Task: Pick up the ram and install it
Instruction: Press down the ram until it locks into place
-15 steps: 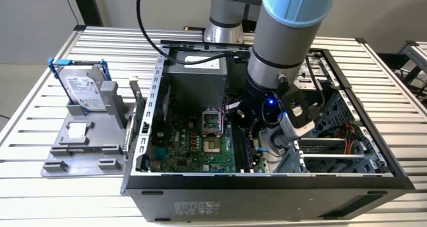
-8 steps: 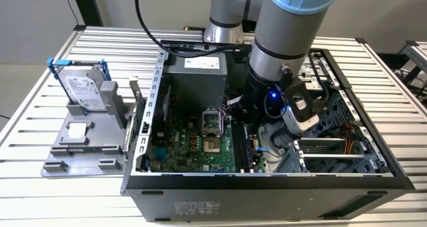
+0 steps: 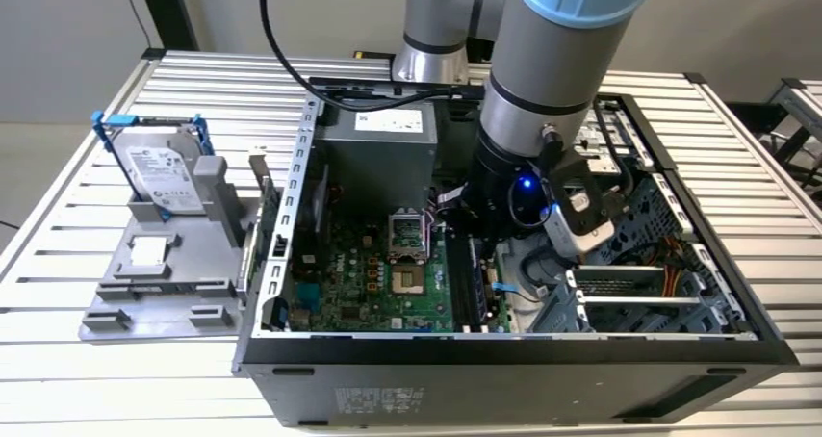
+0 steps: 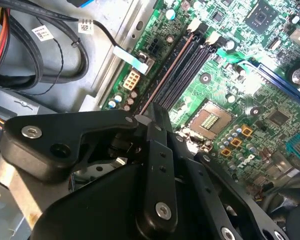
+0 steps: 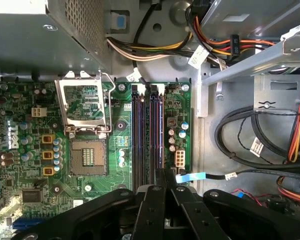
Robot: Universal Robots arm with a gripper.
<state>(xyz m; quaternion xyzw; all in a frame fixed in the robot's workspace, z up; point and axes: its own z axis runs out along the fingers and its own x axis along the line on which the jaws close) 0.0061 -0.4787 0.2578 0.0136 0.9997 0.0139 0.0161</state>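
the gripper (image 5: 164,175) is being held low inside the open computer case (image 3: 514,360), over the green motherboard (image 5: 20,150), on the side of the cpu socket (image 5: 87,155) where the black memory slots (image 5: 139,130) are running. its two black fingers (image 5: 155,200) are being pressed close together, and a thin stick is being seen edge-on from their tips; this is being judged to be the ram (image 4: 167,75), clenched between the fingers.

in both wrist views the ram is being shown as a narrow brownish line lying parallel to the slots, beside the cpu socket and on the far side of the slots from it, toward the small white connector (image 4: 132,79). it is being carried on edge and lengthwise, most likely so that its contact edge is being presented straight down into a slot and not across it. whether it is already being seated or only hovering just above cannot be told, since the gap under it is hidden.

in the exterior view the arm's wrist (image 3: 514,201) is being lowered steeply into the case just beside the cpu socket, presumably so that the loose cables (image 5: 250,145), well away from the socket, are being cleared.
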